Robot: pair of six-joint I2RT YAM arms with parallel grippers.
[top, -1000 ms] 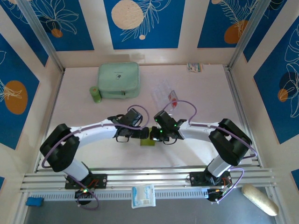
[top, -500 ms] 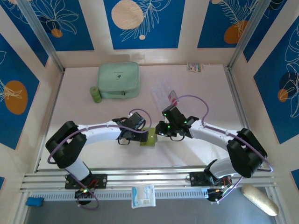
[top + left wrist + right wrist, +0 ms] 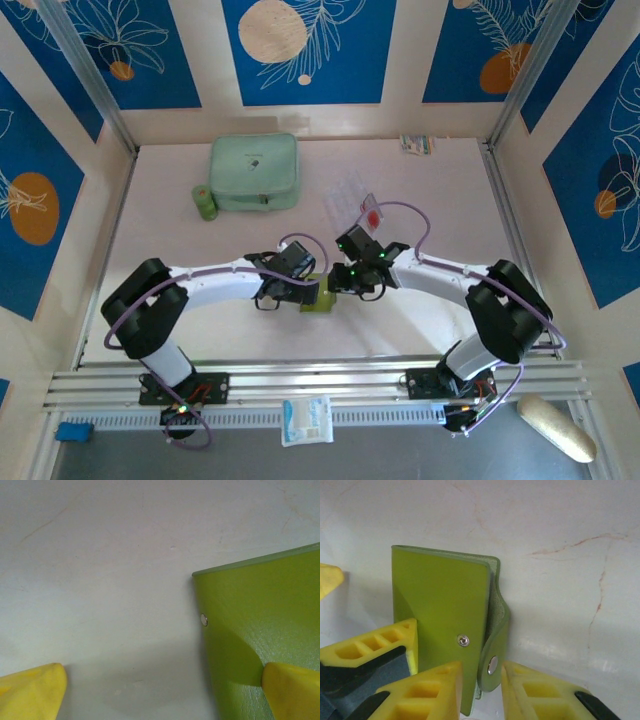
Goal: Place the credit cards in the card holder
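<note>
Right gripper has swung back to the card holder, straddling its snap (grip unclear); left gripper gapes; credit cards wait outside, at its one o'clock.

The olive-green card holder was pictured folded shut near the middle of the table, its snap strap left unfastened and curling off one edge. The transparent credit cards, one red mark visible, were clustered farther back, well apart.
</note>
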